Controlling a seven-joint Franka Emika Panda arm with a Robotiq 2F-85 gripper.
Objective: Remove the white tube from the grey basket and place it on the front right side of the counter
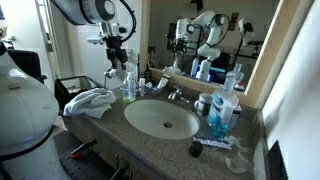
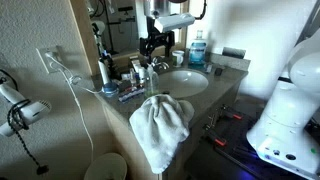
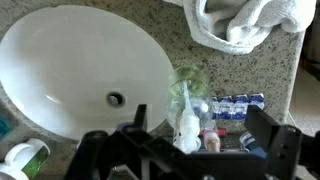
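Note:
The grey basket (image 1: 150, 89) stands at the back of the speckled counter (image 1: 108, 128) beside the oval sink (image 1: 160, 120), and it also shows in an exterior view (image 2: 137, 72). In the wrist view a white tapered item, apparently the pump top of a clear bottle, stands upright among other toiletries. My gripper (image 3: 200, 135) is open, with its fingers above the toiletries and not touching them. It hovers well above the counter in both exterior views (image 1: 117, 58) (image 2: 155, 47).
A crumpled white towel (image 1: 88, 100) (image 2: 160, 125) lies on the counter's corner. A clear capped bottle of blue liquid (image 1: 222, 110) stands on the sink's other side. A faucet (image 1: 178, 95), a mirror behind it and a blue-white pack (image 3: 240, 104) are near.

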